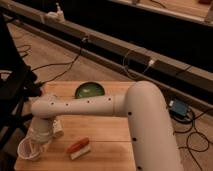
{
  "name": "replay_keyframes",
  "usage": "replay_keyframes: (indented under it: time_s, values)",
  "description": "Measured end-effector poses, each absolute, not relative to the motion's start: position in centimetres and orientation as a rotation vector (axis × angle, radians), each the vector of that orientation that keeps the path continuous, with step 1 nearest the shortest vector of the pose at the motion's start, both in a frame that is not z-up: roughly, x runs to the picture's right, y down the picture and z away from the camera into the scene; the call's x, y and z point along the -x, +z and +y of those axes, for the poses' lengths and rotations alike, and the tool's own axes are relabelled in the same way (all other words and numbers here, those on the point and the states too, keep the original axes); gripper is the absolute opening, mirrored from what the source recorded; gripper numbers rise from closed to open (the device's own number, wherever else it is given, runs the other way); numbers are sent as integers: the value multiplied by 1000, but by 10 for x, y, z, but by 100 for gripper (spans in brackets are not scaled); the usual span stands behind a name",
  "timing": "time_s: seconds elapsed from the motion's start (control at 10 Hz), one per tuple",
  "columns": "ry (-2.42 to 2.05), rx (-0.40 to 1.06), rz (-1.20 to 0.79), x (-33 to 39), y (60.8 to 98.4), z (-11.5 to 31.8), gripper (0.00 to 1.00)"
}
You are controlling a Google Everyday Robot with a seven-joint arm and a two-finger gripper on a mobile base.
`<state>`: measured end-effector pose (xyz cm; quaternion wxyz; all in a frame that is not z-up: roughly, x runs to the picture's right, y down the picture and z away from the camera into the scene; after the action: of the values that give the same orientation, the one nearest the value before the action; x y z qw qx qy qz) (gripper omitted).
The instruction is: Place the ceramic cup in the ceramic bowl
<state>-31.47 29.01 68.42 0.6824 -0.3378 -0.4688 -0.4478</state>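
The ceramic cup (27, 150) stands upright at the near left corner of the wooden table (110, 135), with the gripper (36, 145) down at its rim; whether the gripper has closed on the cup cannot be told. The step in hand is judged to be the grasp, as the ceramic bowl (90, 91) lies well apart at the far table edge. The next move calls for a secure hold, then a lift clear of the white bottle (57, 128) just beside the wrist.
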Motion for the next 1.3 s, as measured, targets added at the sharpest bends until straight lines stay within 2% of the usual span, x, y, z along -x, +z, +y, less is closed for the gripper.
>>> replay_keyframes:
  time_s: [0.2, 0.7, 1.0, 1.3]
  values:
    - [-934, 694, -1058, 313, 681, 260, 1]
    - [-775, 474, -1116, 290, 648, 158, 0]
    - [-672, 380, -1061, 240, 662, 92, 0]
    - [-587, 349, -978, 186, 690, 47, 0]
